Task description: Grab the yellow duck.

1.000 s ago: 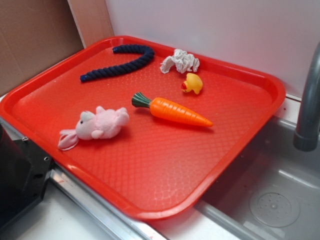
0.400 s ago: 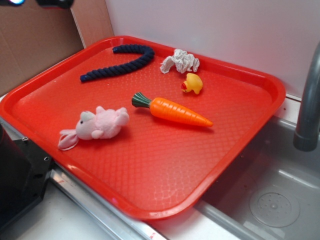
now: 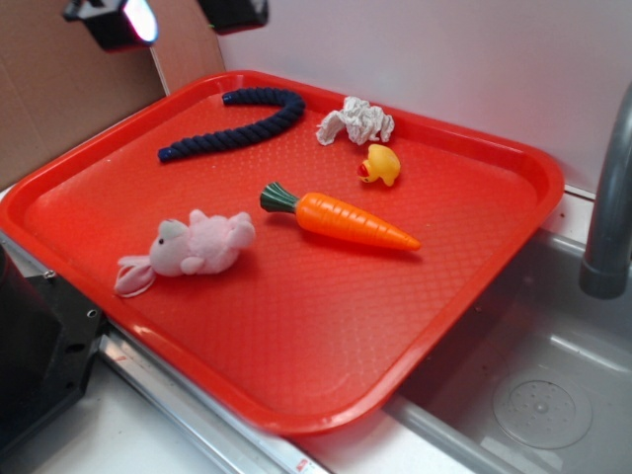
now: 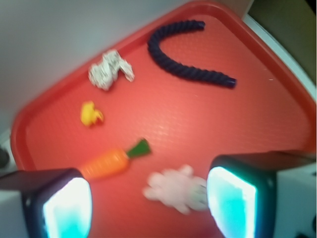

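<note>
- I see my gripper (image 3: 168,18) only as two dark fingertips at the top edge of the exterior view, about 11 o'clock, high above the tray's far-left corner; the wrist view shows both fingers (image 4: 59,203) spread wide with nothing between them, so it is released.
- The red tray (image 3: 326,336) fills most of the scene, lying partly over a grey sink (image 3: 553,395) at 4 o'clock, with a faucet (image 3: 607,197) at 3 o'clock.
- A white wall (image 3: 444,49) stands behind, with brown cardboard (image 3: 59,99) at 10 o'clock.
- A dark blue rope (image 3: 237,120) curls at 11 o'clock on the tray.
- The carrot (image 3: 346,219) lies near the tray's centre, green top toward 10 o'clock.
- A pink bunny (image 3: 193,249) lies at 8 o'clock from the carrot, apart from it.
- A crumpled white cloth (image 3: 355,120) sits near the far rim, at about 12 o'clock.
- The duck (image 3: 381,164) rests on the tray at 1 o'clock from the carrot, just below the cloth, touching neither, well apart from my gripper; nothing lies over it.
</note>
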`<action>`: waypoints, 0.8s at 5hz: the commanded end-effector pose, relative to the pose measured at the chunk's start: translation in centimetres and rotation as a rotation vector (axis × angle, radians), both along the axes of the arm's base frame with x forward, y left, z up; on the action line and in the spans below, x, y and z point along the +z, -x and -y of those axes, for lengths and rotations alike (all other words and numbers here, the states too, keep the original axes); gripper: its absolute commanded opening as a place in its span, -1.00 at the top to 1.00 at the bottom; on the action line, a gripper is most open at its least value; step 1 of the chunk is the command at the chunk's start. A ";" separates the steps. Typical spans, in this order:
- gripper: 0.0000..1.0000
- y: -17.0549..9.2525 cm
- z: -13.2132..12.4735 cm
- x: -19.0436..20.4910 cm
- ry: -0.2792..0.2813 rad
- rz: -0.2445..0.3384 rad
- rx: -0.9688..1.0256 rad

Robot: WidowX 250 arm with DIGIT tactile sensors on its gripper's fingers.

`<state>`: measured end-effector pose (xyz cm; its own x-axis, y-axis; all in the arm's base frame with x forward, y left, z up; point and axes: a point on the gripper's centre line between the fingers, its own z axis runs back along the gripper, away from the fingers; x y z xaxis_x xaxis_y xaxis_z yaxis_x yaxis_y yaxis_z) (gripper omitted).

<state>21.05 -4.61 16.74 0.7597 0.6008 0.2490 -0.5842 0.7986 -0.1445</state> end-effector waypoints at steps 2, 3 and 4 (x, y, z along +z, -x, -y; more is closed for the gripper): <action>-1.00 -7.7 2.8 -4.6 -0.015 0.046 0.113; -1.00 -9.1 3.3 -6.1 -0.009 0.022 0.118; -1.00 -10.2 3.6 -7.3 -0.016 -0.012 0.120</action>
<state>30.14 -8.70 7.59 0.7051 0.6732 0.2230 -0.6767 0.7327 -0.0723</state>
